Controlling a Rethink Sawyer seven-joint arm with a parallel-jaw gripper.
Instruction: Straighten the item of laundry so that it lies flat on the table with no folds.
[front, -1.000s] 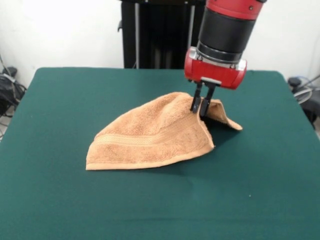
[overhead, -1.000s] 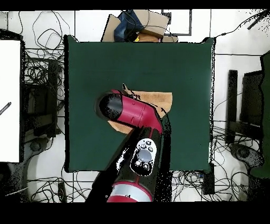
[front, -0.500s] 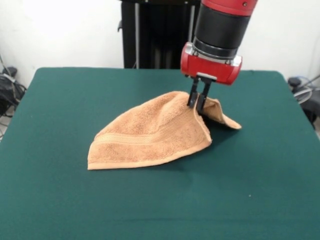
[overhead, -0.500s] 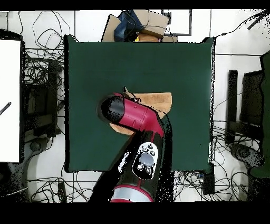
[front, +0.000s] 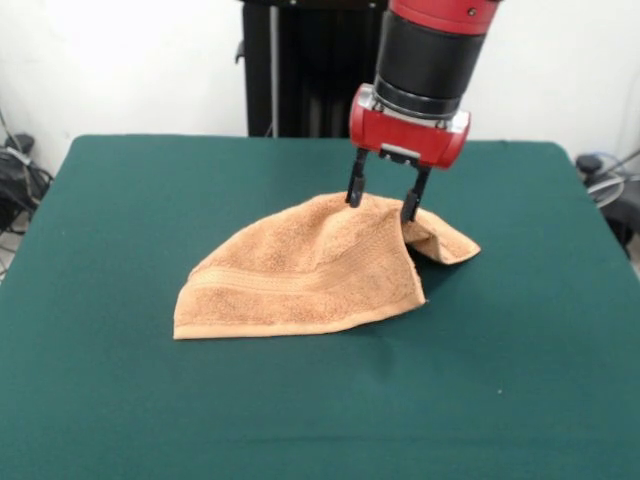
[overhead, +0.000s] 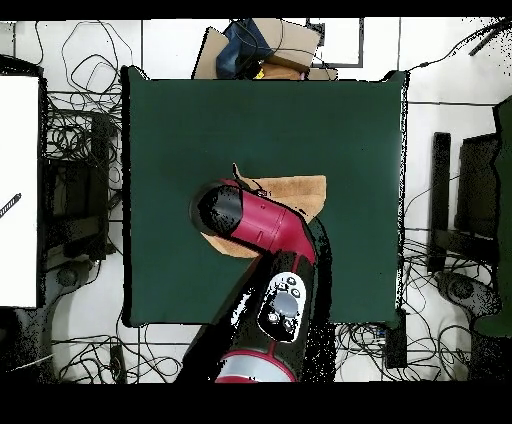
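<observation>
Hand (front: 384, 198) hangs with fingers spread at the towel's (front: 310, 270) raised peak, tips astride the ridge and gripping nothing. Folded over itself, the towel lies near the middle of the green surface (front: 520, 380), one flap poking out beside the hand. My guess is a release or a fresh grasp; next comes pinching an edge or corner and drawing it outward. From overhead the arm (overhead: 255, 225) covers most of the towel.

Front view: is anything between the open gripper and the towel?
Nothing. The gripper stands open right over the towel, its tips at the raised fold; the overhead view hides this under the arm.
</observation>
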